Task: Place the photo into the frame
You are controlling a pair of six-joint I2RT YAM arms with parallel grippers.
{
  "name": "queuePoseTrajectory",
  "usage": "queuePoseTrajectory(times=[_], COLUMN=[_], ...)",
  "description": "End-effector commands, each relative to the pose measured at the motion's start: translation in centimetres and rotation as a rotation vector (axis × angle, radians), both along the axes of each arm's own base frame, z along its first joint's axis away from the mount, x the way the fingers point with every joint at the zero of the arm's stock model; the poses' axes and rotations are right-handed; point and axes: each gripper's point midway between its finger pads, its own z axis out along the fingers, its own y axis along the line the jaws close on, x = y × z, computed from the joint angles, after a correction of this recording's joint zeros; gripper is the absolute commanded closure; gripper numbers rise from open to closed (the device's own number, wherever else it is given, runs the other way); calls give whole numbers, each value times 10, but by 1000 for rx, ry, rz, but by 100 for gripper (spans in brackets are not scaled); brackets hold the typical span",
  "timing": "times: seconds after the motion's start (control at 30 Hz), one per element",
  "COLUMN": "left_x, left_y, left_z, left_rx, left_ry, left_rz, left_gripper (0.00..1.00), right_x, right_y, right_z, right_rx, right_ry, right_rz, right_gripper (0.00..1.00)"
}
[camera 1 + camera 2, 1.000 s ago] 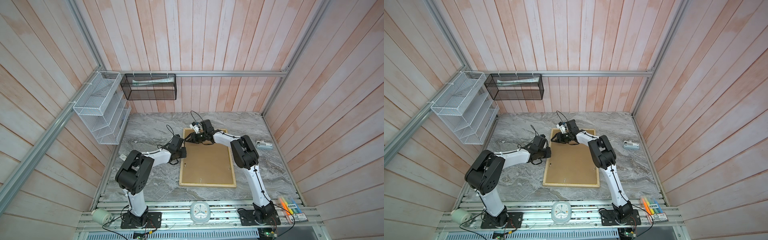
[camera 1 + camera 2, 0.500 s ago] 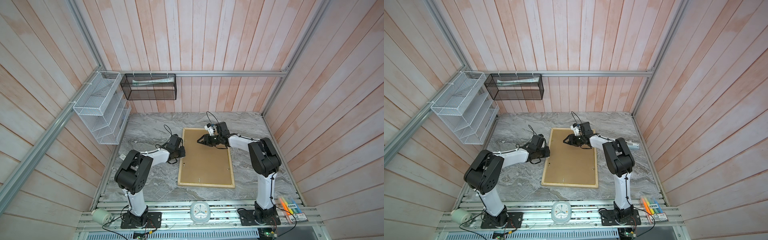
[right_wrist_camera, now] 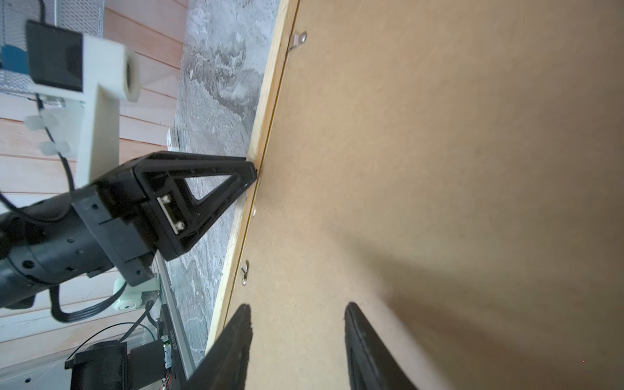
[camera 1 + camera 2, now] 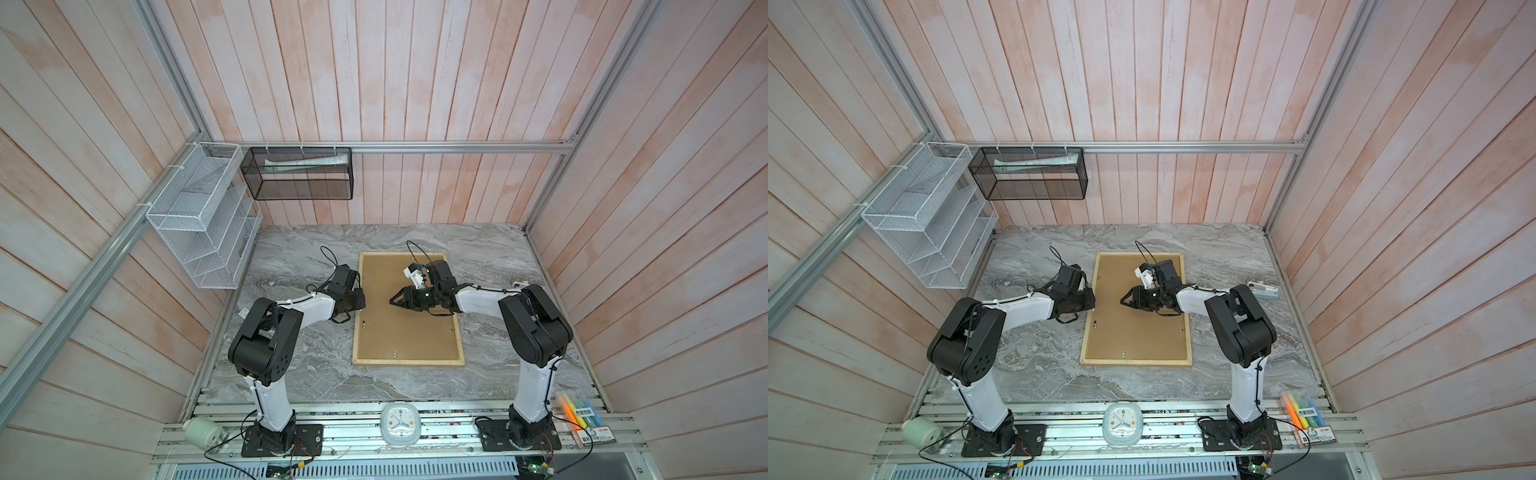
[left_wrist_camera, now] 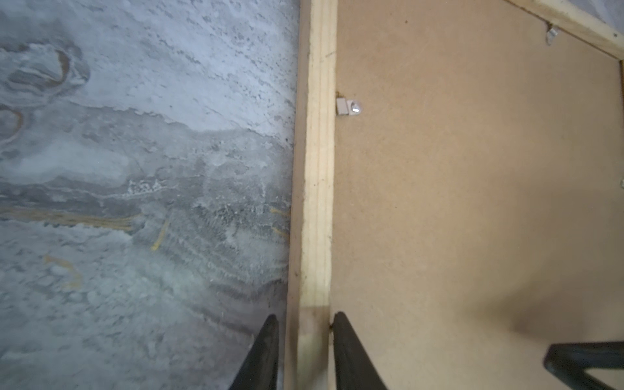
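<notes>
Frame: thin pale-wood rectangular frame (image 4: 407, 362) is lying face-down on the grey marble table (image 4: 299, 257), brown backing board (image 4: 405, 332) inside.
Photo: not showing; perhaps beneath the board.
Left gripper (image 5: 305, 319): narrowly straddling the side rail, outer finger (image 5: 266, 344) just clear.
Right gripper (image 3: 297, 307): hovering half-wide above the board, empty.
Tip: keep the board seated flat.
Views: only the left wrist view is showing that gap.

pale natural-wood rectangular picture frame (image 4: 407, 362): front face down, unseen | plain brown backing board (image 4: 405, 332) inside frame: hides whatever lies under it | small white object (image 4: 1262, 291) right of frame: too small to identify
</notes>
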Motion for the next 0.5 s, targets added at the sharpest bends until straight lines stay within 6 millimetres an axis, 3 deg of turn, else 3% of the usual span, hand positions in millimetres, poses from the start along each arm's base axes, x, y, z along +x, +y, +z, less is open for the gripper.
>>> queuePoseTrajectory(times=[0.0, 0.13, 0.33, 0.47], left_x=[-12, -46, -106, -131], left_y=[10, 12, 13, 15], left_z=[22, 29, 22, 16], left_rx=[30, 57, 111, 100], left_ry=[-23, 2, 79, 102], left_rz=[-2, -47, -112, -104], left_gripper=[69, 67, 66, 66], right_x=[-2, -14, -25, -33], right_y=[6, 18, 30, 41], right_z=[0, 2, 0, 1], right_rx=[30, 67, 81, 97], right_ry=[-2, 6, 21, 31], right_rz=[-4, 7, 14, 36], right_gripper=[53, 50, 48, 48])
